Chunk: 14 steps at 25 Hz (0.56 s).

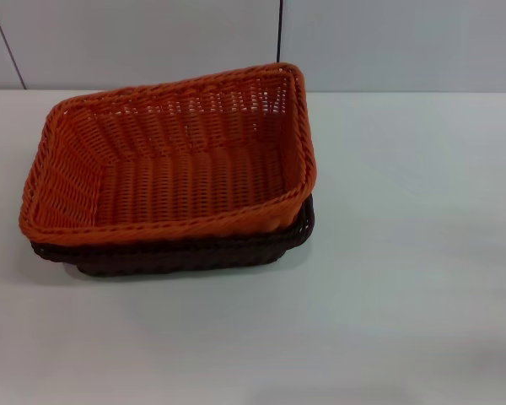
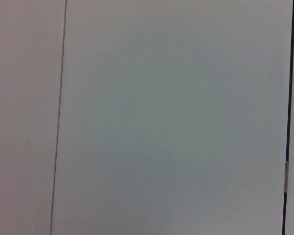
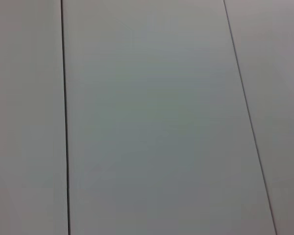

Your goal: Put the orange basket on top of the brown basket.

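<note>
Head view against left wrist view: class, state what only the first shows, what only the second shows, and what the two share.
Only the head view shows the orange basket, nested on top of the brown basket, whose dark rim shows below its near and right edges, both on the white table. Only the left wrist view shows a pale panel filling the picture, with a thin dark seam on one side and a dark edge on the other. Both share a plain pale surface crossed by dark seams, and neither shows any gripper.
</note>
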Tool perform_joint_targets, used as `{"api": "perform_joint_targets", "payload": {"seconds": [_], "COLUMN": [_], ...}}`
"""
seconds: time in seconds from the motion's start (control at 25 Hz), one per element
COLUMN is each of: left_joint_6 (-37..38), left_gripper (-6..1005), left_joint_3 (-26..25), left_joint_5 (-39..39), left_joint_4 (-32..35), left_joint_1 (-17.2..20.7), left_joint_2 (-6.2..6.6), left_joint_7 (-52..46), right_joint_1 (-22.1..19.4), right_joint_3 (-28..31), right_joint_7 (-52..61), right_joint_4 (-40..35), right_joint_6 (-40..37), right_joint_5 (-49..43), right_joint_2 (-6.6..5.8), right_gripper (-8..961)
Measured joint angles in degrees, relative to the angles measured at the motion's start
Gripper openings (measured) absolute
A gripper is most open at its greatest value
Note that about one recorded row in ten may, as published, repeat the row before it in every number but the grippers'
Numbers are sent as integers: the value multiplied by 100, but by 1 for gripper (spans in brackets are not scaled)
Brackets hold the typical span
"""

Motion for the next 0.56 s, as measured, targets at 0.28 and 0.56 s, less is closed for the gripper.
{"api": "perform_joint_targets", "payload": {"seconds": [0.28, 0.56], "left_joint_6": [18, 18], "left_gripper": [784, 784], "left_joint_3": [2, 2], "left_joint_5": [2, 14], "left_joint_4": [12, 30], "left_joint_1": [33, 39], "left_joint_2": [0, 0], "left_joint_7": [3, 5], "right_joint_1": [7, 29], "right_joint_3": [0, 0], "right_joint_7": [-6, -9], "right_joint_4": [24, 41], "right_joint_6": [5, 5], "right_joint_5": [16, 18], "right_joint_2": [-3, -7], "right_gripper": [651, 651]}}
